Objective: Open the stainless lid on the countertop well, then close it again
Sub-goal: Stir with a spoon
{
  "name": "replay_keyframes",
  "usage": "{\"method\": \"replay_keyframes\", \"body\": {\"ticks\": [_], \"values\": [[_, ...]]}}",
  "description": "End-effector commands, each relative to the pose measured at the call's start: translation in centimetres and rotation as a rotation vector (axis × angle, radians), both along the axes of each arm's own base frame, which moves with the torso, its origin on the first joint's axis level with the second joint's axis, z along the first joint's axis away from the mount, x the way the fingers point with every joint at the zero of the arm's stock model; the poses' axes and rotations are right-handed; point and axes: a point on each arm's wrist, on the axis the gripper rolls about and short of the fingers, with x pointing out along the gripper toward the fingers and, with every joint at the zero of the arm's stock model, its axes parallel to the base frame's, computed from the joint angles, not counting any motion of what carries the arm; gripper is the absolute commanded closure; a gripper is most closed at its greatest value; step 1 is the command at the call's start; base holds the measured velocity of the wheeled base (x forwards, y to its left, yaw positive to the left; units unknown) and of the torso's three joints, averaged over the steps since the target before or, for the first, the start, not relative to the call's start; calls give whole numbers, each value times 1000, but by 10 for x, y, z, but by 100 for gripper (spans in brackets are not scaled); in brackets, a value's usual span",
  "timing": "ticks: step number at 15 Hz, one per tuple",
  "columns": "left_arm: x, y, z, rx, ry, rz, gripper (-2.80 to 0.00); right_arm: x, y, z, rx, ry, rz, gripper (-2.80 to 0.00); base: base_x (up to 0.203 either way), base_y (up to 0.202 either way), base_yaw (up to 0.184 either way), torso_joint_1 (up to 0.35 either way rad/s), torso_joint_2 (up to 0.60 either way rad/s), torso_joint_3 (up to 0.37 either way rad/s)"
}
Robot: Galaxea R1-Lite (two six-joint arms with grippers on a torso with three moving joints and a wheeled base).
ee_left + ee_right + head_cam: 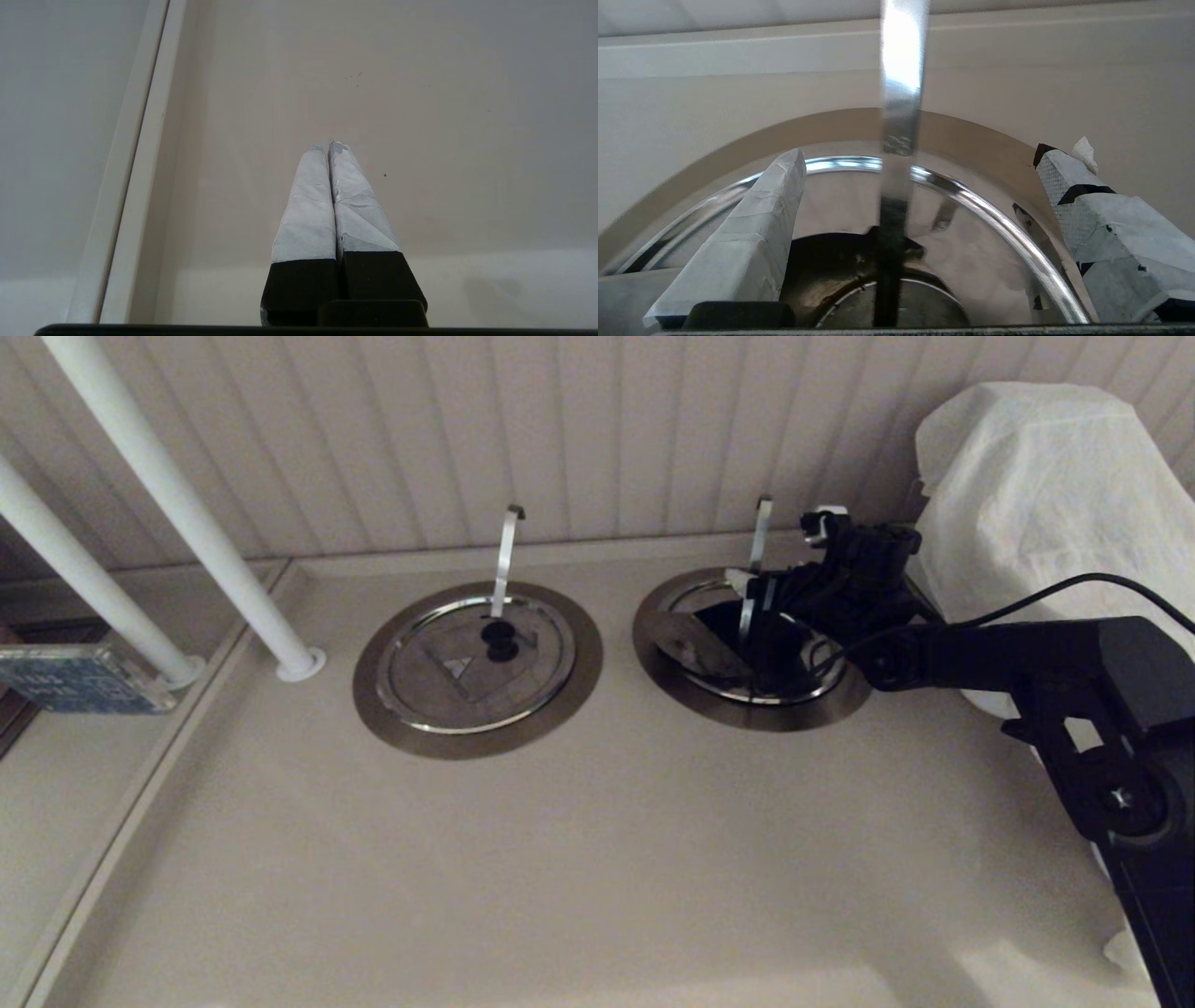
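Observation:
The stainless lid (686, 644) lies in the right-hand countertop well (747, 714), whose wide steel ring sits flush in the beige counter. The lid is flat and shut, and a dark reflection of my right arm shows in its shiny top. A flat steel utensil handle (761, 537) rises from the lid. My right gripper (780, 560) hovers over the lid's far side, open and holding nothing. In the right wrist view the handle (901, 93) stands between the spread fingers of the gripper (922, 154), above the lid's bright rim (994, 210). My left gripper (329, 145) is shut over bare counter.
A second steel lid (476, 663) with a black knob and its own handle (504, 555) lies in the left well. Two white poles (177, 504) slant up at the left. A white cloth-covered object (1027, 495) stands close behind the right arm. The ribbed wall runs along the back.

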Motion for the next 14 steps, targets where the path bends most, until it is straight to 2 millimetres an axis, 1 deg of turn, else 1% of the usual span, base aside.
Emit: {"method": "replay_keyframes", "body": {"ticks": [1,2,3,12,14], "values": [[0,0,0,0,-1,0,0,1,2,-3,0,4,5,-280,0,0,0,0,0,0],[0,0,0,0,-1,1,0,1,3,-5,-1,7,6,-280,0,0,0,0,0,0],[0,0,0,0,-1,0,0,2,4,-6,-7,7,8,0,0,0,0,0,0,0],[0,0,0,0,-1,0,0,0,5,-3,-5,-4,8,0,0,0,0,0,0,0],[0,0,0,0,-1,1,0,0,10,-4,-4,-2,13,0,0,0,0,0,0,0]]}}
